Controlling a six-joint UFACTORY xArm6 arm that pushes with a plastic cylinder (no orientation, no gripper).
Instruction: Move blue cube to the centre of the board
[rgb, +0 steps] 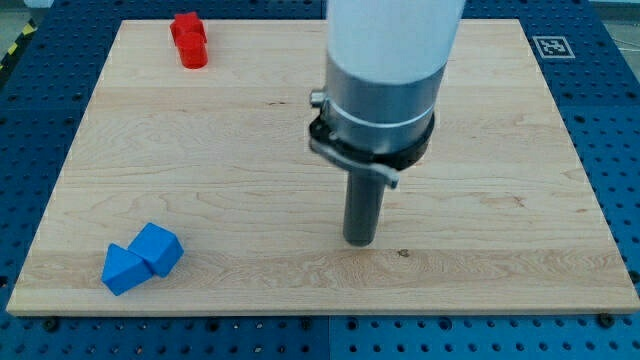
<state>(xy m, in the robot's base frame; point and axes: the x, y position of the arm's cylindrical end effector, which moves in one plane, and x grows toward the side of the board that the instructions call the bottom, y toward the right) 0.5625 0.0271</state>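
My tip (359, 240) rests on the wooden board (300, 70) a little toward the view's bottom of its middle, with nothing touching it. I carry no pincer at all, only this bare rod, so there is nothing to clench or release, and the tip grasps nothing.

The blue cube (157, 248) sits near the board's bottom-left corner, well apart from my tip. Pressed against its lower-left side is a second blue block (123, 269), whose shape I cannot tell for sure; the two touch. Two red blocks (189, 39) stand together near the top-left corner, far from the path I care about.

What the coming move turns on: the cube lies to the view's left of my tip, at almost the same level and only slightly lower. The centre lies up and to the right of the cube. So I judge I must travel past the cube, come in behind its lower-left side, where the other blue block crowds it, and push toward the upper right.
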